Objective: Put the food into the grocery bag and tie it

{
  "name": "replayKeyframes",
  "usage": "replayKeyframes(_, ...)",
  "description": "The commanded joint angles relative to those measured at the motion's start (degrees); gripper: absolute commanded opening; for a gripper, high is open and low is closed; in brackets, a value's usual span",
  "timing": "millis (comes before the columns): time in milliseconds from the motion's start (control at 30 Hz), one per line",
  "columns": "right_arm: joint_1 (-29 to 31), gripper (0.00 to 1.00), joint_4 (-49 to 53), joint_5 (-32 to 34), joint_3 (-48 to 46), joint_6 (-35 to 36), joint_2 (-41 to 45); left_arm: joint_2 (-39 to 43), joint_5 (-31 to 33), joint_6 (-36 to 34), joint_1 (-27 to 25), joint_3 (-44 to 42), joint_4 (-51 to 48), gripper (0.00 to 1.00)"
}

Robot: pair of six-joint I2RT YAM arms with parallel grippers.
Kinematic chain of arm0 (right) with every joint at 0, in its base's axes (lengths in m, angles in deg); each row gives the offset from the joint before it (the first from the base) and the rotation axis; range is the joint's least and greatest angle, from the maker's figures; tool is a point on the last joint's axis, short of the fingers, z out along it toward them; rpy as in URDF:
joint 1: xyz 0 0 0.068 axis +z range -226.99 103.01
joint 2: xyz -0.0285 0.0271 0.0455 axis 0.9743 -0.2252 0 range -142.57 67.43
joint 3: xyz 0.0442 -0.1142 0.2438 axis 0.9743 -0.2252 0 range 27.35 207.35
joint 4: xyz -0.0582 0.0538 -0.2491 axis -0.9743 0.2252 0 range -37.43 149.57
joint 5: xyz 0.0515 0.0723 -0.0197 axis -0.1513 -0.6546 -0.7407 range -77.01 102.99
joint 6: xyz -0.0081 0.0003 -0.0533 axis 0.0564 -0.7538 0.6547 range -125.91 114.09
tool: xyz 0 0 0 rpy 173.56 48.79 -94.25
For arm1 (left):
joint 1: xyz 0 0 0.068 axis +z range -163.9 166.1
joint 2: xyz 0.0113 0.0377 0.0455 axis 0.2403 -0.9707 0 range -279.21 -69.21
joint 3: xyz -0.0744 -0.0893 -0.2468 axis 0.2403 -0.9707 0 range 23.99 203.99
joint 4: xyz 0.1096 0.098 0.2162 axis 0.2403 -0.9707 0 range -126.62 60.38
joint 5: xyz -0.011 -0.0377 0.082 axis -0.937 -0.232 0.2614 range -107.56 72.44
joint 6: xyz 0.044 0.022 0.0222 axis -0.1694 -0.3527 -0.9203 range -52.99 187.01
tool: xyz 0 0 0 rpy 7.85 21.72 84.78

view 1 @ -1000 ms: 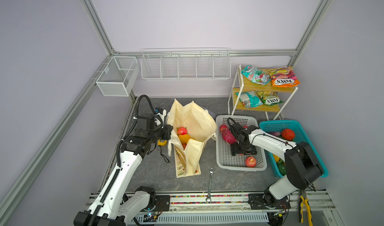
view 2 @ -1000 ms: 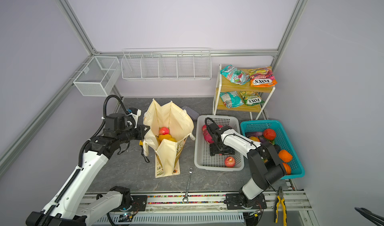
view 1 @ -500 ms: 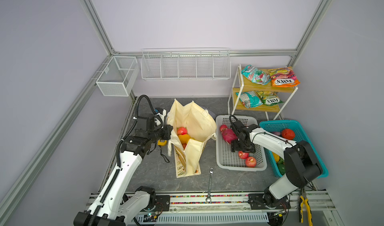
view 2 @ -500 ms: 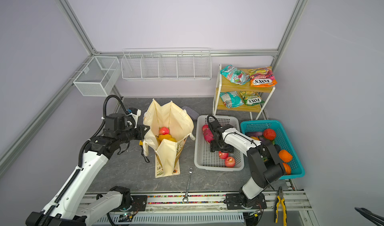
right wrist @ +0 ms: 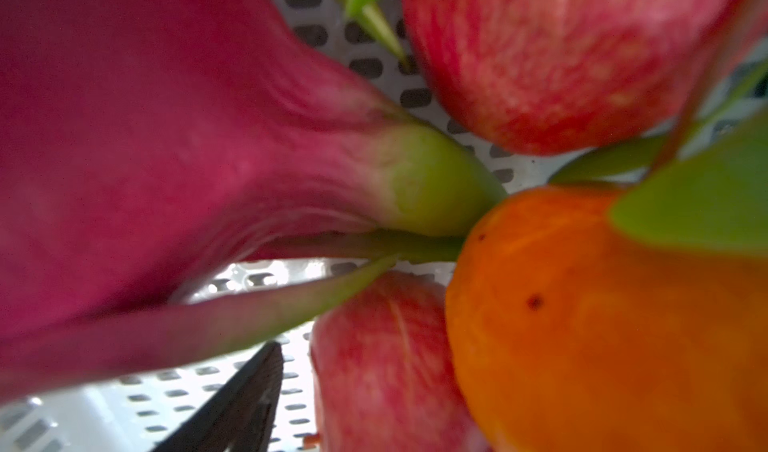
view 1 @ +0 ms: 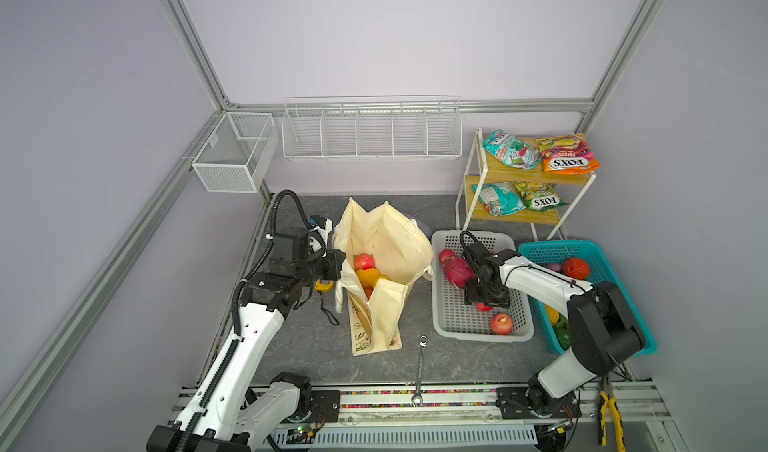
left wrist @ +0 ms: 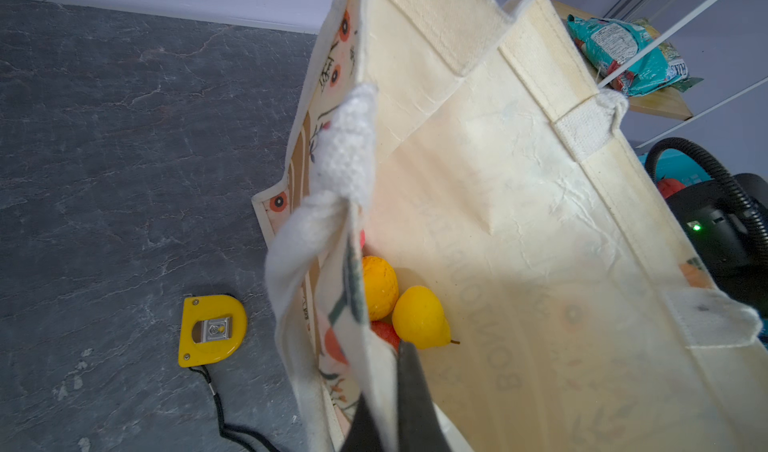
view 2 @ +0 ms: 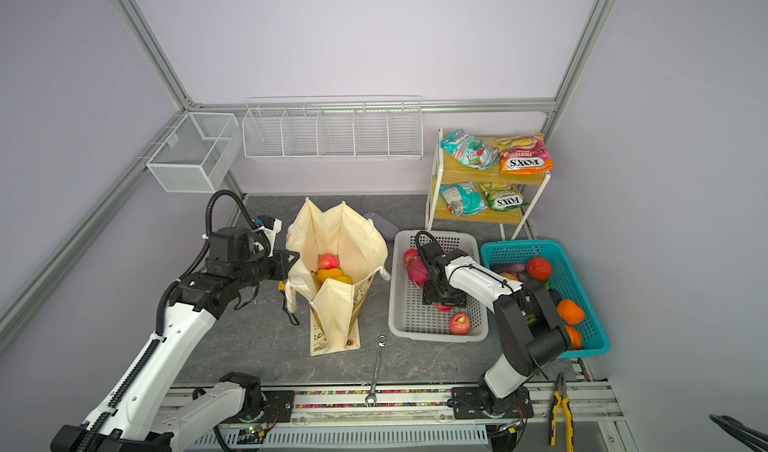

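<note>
The cream grocery bag (view 1: 386, 242) stands open at the middle of the floor in both top views. Inside lie a red apple (view 1: 363, 261), an orange (left wrist: 378, 288) and a yellow pear (left wrist: 419, 317). My left gripper (view 1: 338, 263) is shut on the bag's near rim, the cloth pinched between its jaws. My right gripper (view 1: 484, 300) hangs low in the grey basket (view 1: 440, 329), over a red apple (right wrist: 386, 367). One of its fingers (right wrist: 249, 392) stands just clear of that apple; the other is hidden. Beside it lie a pink dragon fruit (view 1: 457, 273) and an orange fruit (right wrist: 582, 325).
Another apple (view 1: 501, 323) lies near the grey basket's front. The teal basket (view 1: 557, 246) at the right holds more fruit. Snack packets (view 1: 567, 159) lie on the shelf behind. A wrench (view 1: 420, 362) and a yellow tape measure (view 1: 324, 286) lie on the floor.
My right gripper drew back a little, uncovering a red apple, then came down over it. The left arm and the bag have not moved.
</note>
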Motion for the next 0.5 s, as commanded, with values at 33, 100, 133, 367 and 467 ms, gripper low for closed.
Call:
replayKeyframes(33, -0.76, 0.73, -0.95, 0.6, -1.0, -0.78, -0.61, 1.14, 0.27, -1.37, -0.22, -0.32, 1.5, 0.0)
replayKeyframes(100, -1.12, 0.69, -0.77, 0.84, -0.96, -0.56, -0.32, 1.13, 0.16, -1.37, -0.22, -0.32, 1.42, 0.0)
replayKeyframes(133, -1.35, 0.68, -0.69, 1.1, -0.96, -0.48, -0.13, 1.16, 0.19, -1.36, -0.22, -0.32, 1.42, 0.0)
replayKeyframes(367, -2.27, 0.55, -0.01, 1.4, -1.94, -0.44, 2.39, 1.25, 0.14, -1.41, -0.22, -0.32, 1.42, 0.0)
replayKeyframes(467, -2.2, 0.52, 0.87, 0.85, -2.17, -0.54, 3.69, 1.3, 0.08, -1.36, -0.22, -0.23, 1.42, 0.0)
